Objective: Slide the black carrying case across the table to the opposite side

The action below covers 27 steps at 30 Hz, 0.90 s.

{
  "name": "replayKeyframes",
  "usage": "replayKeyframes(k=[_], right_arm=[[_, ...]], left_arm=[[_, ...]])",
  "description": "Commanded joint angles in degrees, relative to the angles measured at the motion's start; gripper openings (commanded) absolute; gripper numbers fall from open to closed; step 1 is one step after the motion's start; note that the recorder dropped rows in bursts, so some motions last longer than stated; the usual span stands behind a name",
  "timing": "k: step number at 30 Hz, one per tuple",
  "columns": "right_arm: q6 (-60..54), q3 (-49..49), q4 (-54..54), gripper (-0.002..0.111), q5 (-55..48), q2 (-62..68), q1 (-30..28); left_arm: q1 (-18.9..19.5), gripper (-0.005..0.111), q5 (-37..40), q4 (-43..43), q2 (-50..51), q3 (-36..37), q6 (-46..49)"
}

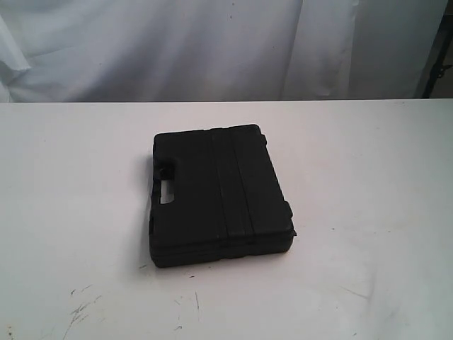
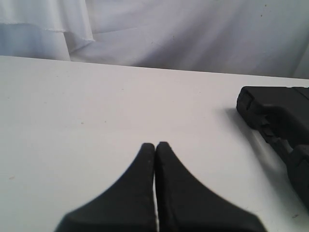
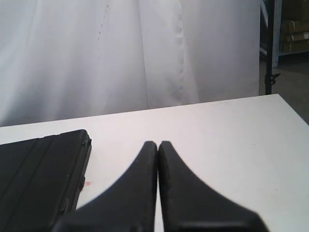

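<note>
The black carrying case lies flat near the middle of the white table, its handle cut-out facing left. No arm or gripper shows in the exterior view. In the left wrist view my left gripper is shut with nothing between its fingers, above bare table, and the case's handle side sits off to one side, apart from it. My right gripper is likewise shut and empty, with the case's ribbed lid beside it, not touching.
A white cloth backdrop hangs behind the table's far edge. Dark scuff marks mark the table near the front left. A dark stand and shelving show beyond the table's right end in the right wrist view.
</note>
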State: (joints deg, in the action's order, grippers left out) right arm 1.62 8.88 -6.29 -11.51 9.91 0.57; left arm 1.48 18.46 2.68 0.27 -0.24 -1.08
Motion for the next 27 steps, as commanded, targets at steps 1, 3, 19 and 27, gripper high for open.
replayKeyframes(k=[1, 3, 19, 27], right_arm=[[0.3, -1.0, -0.5, 0.000, 0.3, -0.3, -0.6], [0.3, -1.0, -0.5, 0.000, 0.4, -0.3, -0.6], [0.3, -8.9, -0.6, 0.000, -5.8, -5.8, -0.6], [1.1, -8.9, -0.8, 0.000, -6.9, -9.9, -0.6]], left_arm=[[-0.1, 0.000, -0.7, -0.3, -0.3, 0.2, -0.2], [-0.1, 0.000, -5.9, 3.5, -0.3, 0.2, -0.4], [-0.1, 0.000, -32.7, 41.9, -0.3, -8.1, -7.1], [-0.1, 0.000, 2.4, 27.7, 22.2, -35.3, -2.9]])
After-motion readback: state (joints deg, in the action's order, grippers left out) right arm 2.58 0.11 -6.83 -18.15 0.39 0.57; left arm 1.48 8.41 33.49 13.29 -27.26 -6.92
